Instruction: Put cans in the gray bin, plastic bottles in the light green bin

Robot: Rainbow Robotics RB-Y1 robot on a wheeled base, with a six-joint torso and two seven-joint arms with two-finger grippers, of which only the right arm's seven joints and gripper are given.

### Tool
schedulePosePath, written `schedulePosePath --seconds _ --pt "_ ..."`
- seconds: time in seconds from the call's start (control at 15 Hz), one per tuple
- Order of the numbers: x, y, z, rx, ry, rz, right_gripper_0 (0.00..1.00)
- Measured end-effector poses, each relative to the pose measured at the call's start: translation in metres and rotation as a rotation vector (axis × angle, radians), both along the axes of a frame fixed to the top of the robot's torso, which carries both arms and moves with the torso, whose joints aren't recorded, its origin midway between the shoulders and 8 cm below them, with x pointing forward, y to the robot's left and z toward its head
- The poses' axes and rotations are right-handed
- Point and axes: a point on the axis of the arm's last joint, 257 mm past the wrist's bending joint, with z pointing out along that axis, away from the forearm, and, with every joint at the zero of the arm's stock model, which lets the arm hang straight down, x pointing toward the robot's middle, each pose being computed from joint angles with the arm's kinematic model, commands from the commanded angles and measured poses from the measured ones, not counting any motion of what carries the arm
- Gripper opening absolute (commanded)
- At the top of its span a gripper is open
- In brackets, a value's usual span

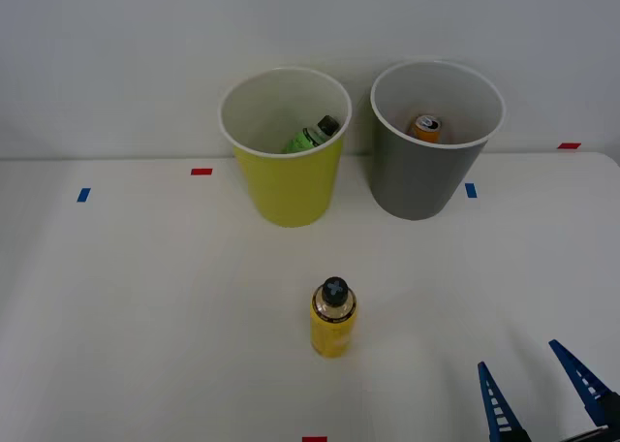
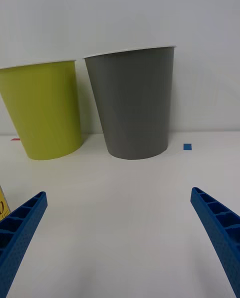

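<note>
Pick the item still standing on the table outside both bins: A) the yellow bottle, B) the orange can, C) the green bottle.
A: the yellow bottle stands upright on the table, while the green bottle lies in the yellow-green bin and the can in the gray bin.

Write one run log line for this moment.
right claw: open, empty | orange can: in gray bin | green bottle: in light green bin | yellow bottle: upright on table
</note>
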Motion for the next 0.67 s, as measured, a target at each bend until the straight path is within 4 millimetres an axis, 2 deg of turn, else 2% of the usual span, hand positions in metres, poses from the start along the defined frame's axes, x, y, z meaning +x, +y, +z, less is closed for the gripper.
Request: schedulePosePath --seconds 0.67 --pt "0.0 0.0 0.0 0.0 0.0 0.0 1.0"
